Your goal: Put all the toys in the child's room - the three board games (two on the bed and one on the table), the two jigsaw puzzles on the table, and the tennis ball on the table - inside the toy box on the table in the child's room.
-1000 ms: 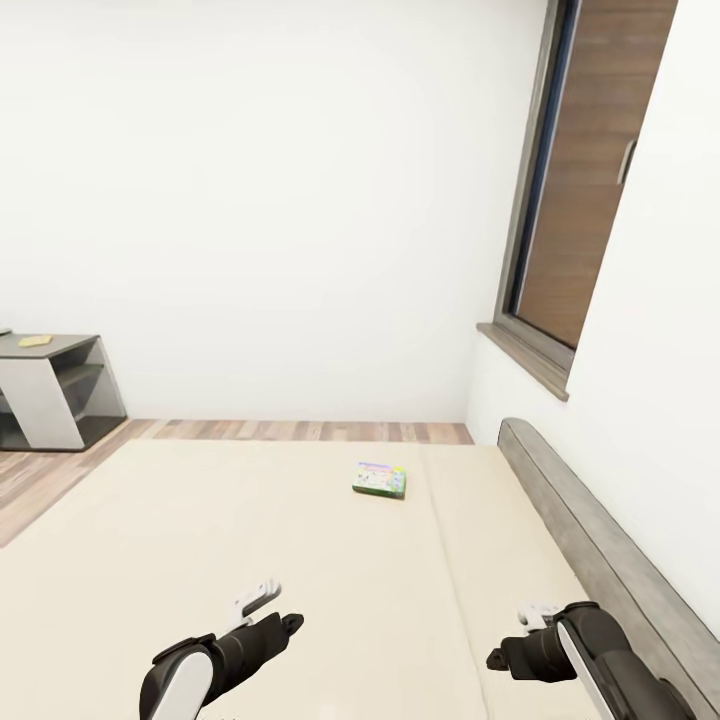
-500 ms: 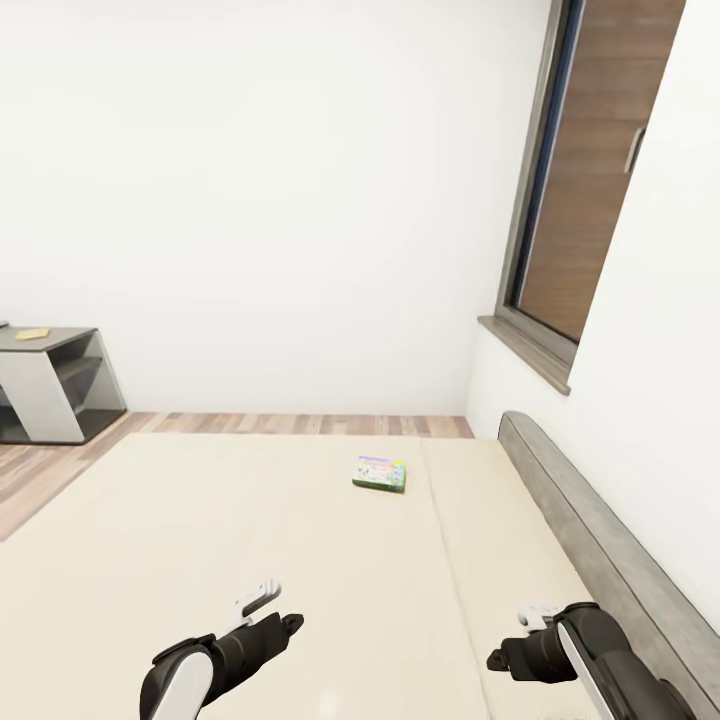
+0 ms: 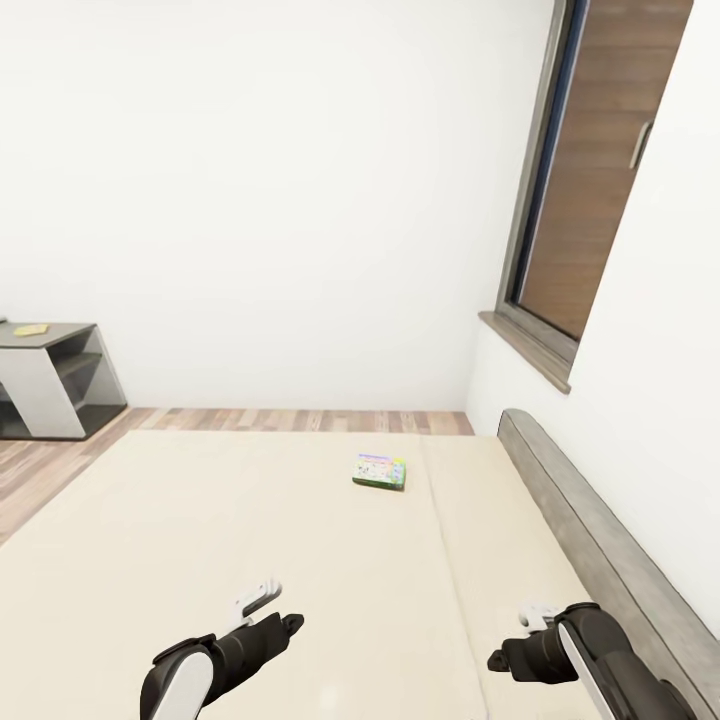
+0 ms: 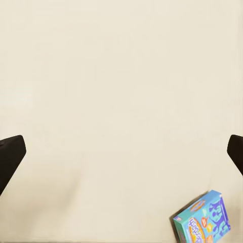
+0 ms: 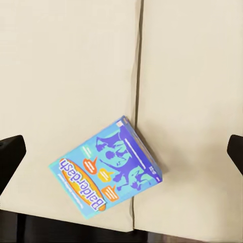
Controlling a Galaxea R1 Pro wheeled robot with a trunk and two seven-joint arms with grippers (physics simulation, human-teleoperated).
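L gripper (image 4: 121, 152): my fingers apart, over bed (image 3: 250, 540).
R gripper (image 5: 121, 149): apart, above blue board game (image 5: 106, 169).

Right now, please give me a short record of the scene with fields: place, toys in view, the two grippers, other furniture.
place: child's room, robot facing the bed
toy 1: green-edged board game lying flat on the mattress, far side, near the seam
toy 2: blue board game, printed "Balderdash", lying on the mattress across the seam, under the right wrist camera
left gripper: open, empty, above the mattress
right gripper: open, empty, near the headboard
other furniture: grey shelf unit at far left with a small yellow thing on top
window: in the right wall
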